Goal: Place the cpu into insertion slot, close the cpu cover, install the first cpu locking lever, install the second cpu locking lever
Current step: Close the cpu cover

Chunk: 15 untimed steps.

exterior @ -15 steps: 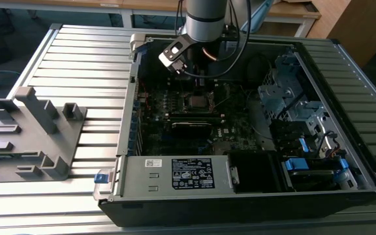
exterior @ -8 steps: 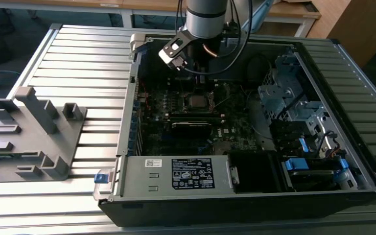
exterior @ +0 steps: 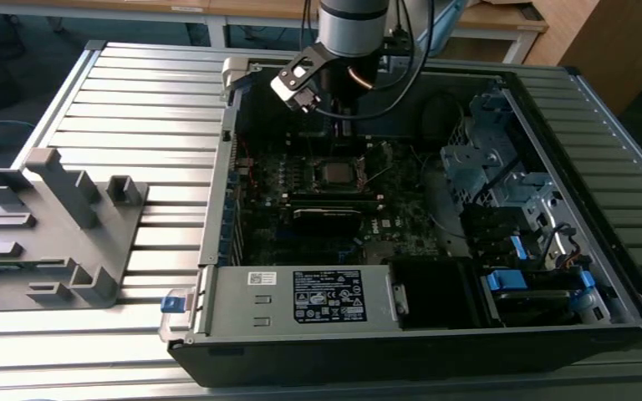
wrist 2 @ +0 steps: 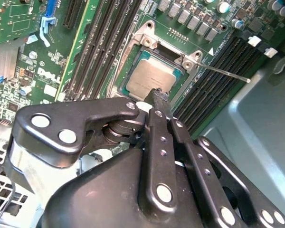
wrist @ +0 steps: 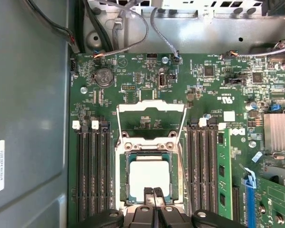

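The cpu (wrist: 149,176), a flat silver-grey square, lies in the insertion slot (wrist: 149,153) on the green motherboard; it shows in both wrist views (wrist 2: 151,78) and as a small square in the exterior view (exterior: 333,173). The cpu cover (wrist: 151,107), a thin silver frame, is swung open and stands tilted up beyond the slot. A thin metal locking lever (wrist 2: 225,74) sticks out sideways from the socket's corner. My gripper (wrist: 154,194) hangs just above the chip's near edge, its fingers pressed together, shut on nothing. It reaches down into the case (exterior: 341,129).
Black memory slots (wrist: 92,171) flank the socket on both sides. A finned heatsink (wrist: 280,133) and loose cables (wrist: 133,28) lie nearby. The case holds a power supply (exterior: 298,296) and drive cages (exterior: 522,276). A grey fixture (exterior: 53,225) stands on the slatted table.
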Available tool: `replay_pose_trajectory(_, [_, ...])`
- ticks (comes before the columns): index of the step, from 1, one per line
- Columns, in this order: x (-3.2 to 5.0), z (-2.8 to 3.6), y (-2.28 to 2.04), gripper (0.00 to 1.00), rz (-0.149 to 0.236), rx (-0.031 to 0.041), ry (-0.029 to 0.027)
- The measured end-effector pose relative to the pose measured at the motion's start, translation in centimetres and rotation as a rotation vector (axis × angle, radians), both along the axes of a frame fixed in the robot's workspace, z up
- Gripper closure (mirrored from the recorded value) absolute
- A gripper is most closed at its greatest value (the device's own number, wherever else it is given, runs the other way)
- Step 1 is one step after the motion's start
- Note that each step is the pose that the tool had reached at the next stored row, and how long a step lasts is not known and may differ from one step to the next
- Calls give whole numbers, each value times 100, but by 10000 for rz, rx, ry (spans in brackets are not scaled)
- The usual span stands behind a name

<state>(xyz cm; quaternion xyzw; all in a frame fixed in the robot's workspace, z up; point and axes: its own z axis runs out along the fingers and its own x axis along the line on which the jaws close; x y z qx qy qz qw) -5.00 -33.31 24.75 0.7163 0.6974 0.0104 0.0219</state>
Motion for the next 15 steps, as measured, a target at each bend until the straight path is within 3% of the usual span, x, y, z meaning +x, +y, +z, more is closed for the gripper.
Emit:
replay_pose_trajectory(6, [0,64,0,90,0,-1,1])
replay_pose_trajectory(15, [0,77,0,90,0,-5,3])
